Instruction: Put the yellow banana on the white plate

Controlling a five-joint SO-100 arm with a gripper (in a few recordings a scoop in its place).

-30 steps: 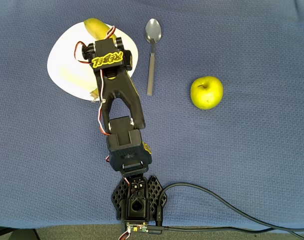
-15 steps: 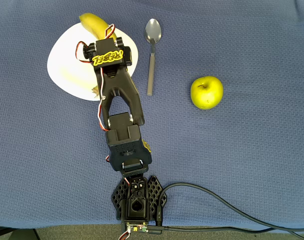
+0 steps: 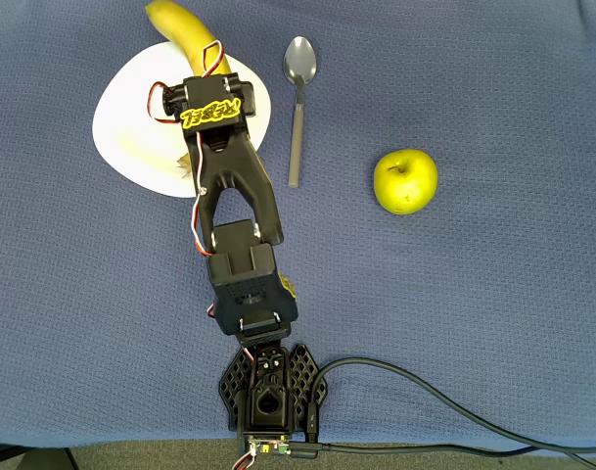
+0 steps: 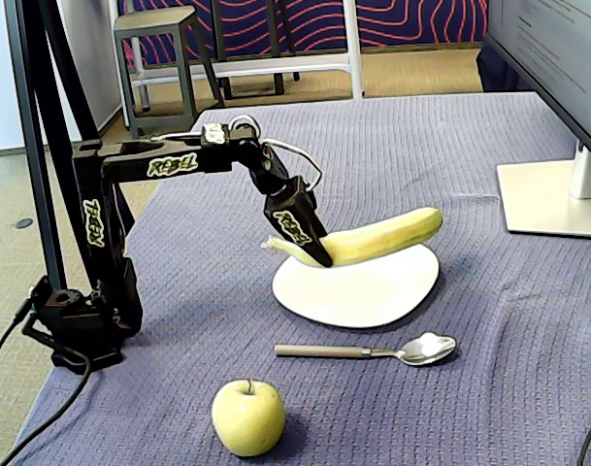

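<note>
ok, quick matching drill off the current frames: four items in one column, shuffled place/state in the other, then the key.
Items:
1. yellow banana
2. white plate
3. spoon
4. apple

States:
A. flat on the cloth, between plate and apple
B. held in the gripper, lifted above the plate
C. lying under the raised fruit, nothing resting on it
D. upright at the near cloth edge in the fixed view

Pairs: 1-B, 2-C, 3-A, 4-D

From above, the black arm [image 3: 224, 157] covers the white plate [image 3: 131, 127], the yellow banana [image 3: 180, 24] overhanging its far edge, spoon [image 3: 298, 103] and apple [image 3: 405, 181] to the right.
</note>
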